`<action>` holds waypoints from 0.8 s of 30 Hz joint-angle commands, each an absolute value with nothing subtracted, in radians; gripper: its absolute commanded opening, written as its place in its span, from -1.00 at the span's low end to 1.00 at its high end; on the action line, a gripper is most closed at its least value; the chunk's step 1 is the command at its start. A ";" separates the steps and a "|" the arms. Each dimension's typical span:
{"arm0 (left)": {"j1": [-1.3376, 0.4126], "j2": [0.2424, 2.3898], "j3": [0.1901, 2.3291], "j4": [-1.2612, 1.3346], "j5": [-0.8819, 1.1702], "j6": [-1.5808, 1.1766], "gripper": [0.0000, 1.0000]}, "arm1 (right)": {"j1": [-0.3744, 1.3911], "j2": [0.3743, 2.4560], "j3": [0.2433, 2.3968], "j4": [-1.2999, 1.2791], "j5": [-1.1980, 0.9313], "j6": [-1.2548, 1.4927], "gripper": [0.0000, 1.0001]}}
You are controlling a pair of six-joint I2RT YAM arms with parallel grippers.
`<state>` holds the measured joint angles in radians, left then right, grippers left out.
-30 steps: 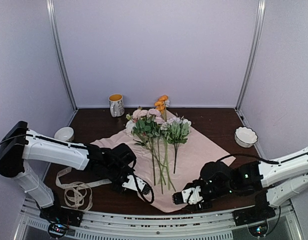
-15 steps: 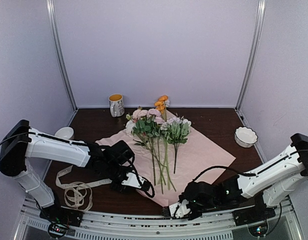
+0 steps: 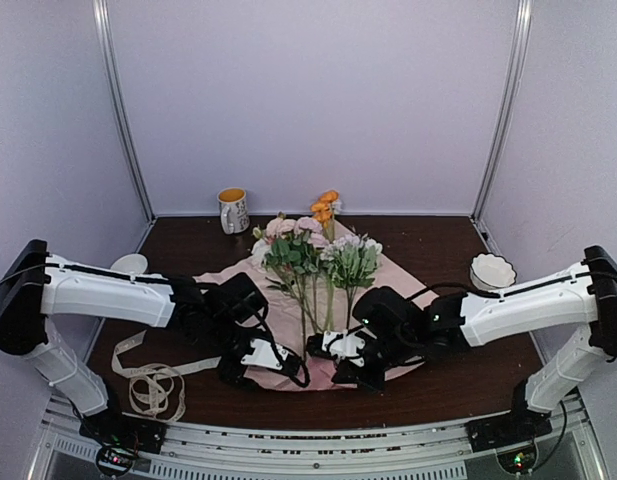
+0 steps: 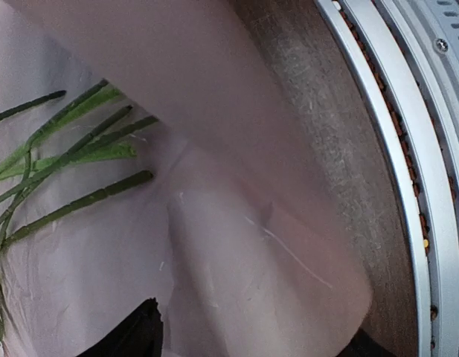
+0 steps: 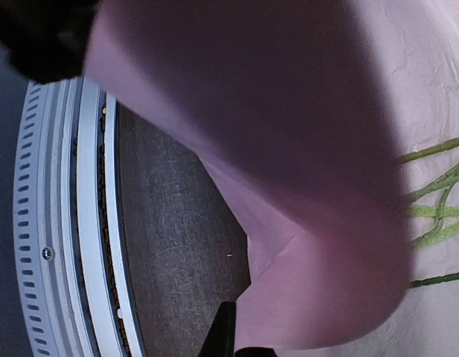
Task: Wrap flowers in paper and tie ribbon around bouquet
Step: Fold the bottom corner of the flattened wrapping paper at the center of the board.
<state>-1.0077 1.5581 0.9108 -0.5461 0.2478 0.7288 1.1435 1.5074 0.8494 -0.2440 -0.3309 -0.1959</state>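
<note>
My right gripper (image 3: 340, 352) clenched a lifted fold of thin pale pink wrapping paper (image 4: 214, 260) | my left gripper (image 3: 271, 358) hung released beside it | mixed artificial flowers (image 3: 306, 258) lay on the paper, stems pointing at the near edge of the dark wooden table (image 3: 448, 250), between my grippers, the right one nearer.

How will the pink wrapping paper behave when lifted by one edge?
Probably floppy: the paper drapes in a soft curve from the right gripper. Likely light and easily torn; it looks thin and creased. Its fold may sag onto the stems.
</note>
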 commanded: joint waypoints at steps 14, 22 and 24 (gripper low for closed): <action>-0.930 1.473 1.031 -0.506 0.460 0.400 0.55 | 0.895 1.690 1.067 -0.434 -0.609 0.042 -1.00; -0.891 1.657 1.148 -0.561 0.549 0.307 0.47 | 0.855 1.709 1.075 -0.405 -0.608 0.069 -1.00; -0.879 1.669 1.159 -0.542 0.579 0.272 0.42 | 0.846 1.715 1.074 -0.396 -0.615 0.081 -1.00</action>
<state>-0.8978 1.6428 1.1229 -0.5545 0.4873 0.3569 0.8692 1.6958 1.0504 -0.4217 -0.6025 0.0505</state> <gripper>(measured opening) 0.727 0.001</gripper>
